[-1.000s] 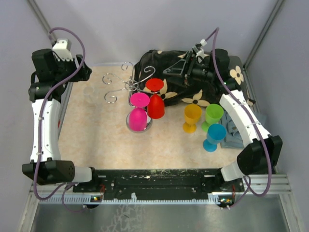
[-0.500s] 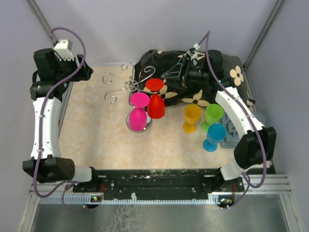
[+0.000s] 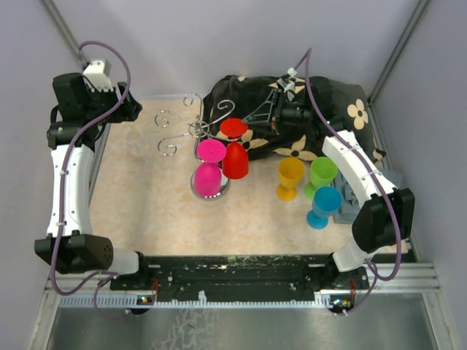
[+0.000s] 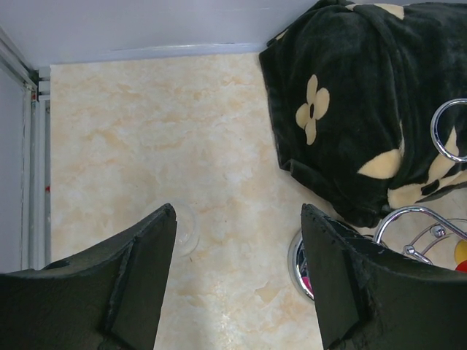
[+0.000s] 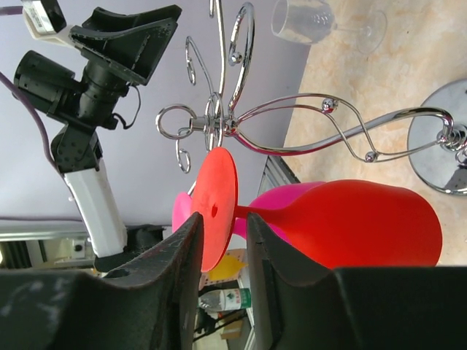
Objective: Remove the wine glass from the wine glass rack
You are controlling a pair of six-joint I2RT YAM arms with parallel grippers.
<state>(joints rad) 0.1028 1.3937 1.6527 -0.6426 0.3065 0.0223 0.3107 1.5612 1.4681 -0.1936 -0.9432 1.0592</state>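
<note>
Reaching further in over the last second, the right gripper (image 5: 222, 219) has drawn its jaws narrow about the round foot of the red wine glass (image 3: 235, 159). I cannot tell whether it pinches yet. That glass hangs bowl-down on the rack (image 3: 191, 130), beside a pink glass (image 3: 209, 176), so the lifting-off is all still to do. Over at the left, the left gripper (image 4: 237, 211) hangs wide and empty above the table. No writing can be read anywhere.

Top external: fixed, high behind both arm bases, looking down over the whole table (image 3: 146, 211).
Left wrist: looks down, close, on the table's far left corner.
Right wrist: rolled sideways, very close to the red wine glass (image 5: 350, 219).
All 3 views share the wine glass rack (image 3: 191, 130).
</note>
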